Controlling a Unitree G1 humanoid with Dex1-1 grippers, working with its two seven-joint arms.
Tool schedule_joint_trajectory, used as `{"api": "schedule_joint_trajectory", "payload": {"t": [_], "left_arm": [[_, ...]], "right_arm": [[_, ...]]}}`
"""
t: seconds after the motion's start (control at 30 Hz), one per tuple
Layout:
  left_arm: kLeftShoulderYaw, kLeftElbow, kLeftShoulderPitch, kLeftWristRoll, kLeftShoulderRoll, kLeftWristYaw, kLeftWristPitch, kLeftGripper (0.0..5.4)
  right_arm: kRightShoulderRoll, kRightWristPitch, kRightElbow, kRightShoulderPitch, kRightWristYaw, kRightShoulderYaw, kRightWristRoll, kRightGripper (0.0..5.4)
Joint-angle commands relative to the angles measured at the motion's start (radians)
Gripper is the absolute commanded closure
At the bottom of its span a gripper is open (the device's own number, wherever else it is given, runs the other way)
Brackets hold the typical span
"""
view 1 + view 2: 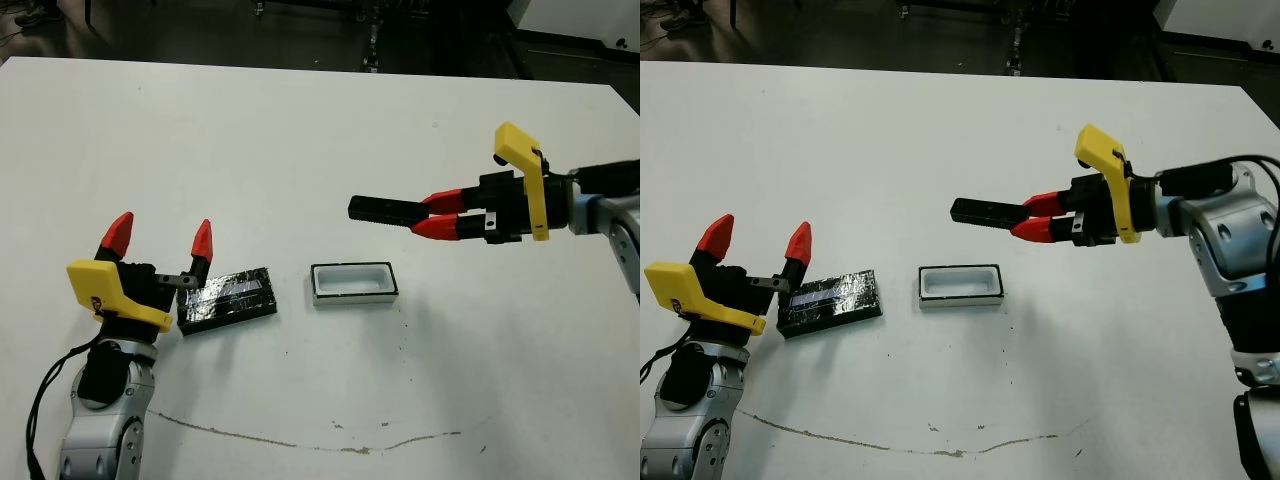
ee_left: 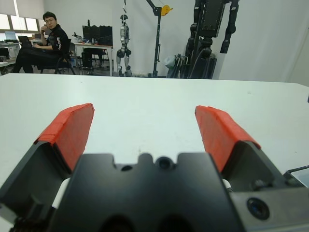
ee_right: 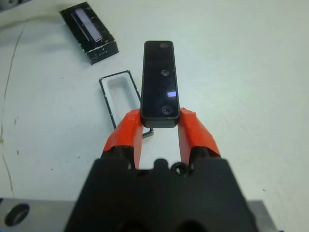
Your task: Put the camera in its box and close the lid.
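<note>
In the right wrist view the near end of the camera (image 3: 161, 79) is in plain view between the red fingers (image 3: 126, 133) of the right gripper (image 3: 159, 126), and that end also covers a corner of the box (image 3: 120, 96). The lid (image 3: 89, 26) is just below that picture's upper edge. From the head views, the left gripper (image 1: 160, 245) overlaps the lid's near corner; contact cannot be told.
</note>
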Motion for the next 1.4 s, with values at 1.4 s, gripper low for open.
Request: {"api": "schedule_joint_trajectory", "payload": {"t": [1.4], "left_arm": [[-0.001, 0.011, 0.012, -0.003, -0.001, -0.001, -0.001, 0.00]], "right_arm": [[0.075, -0.091, 0.064, -0.049, 0.166, 0.171, -0.179, 3.76]]}}
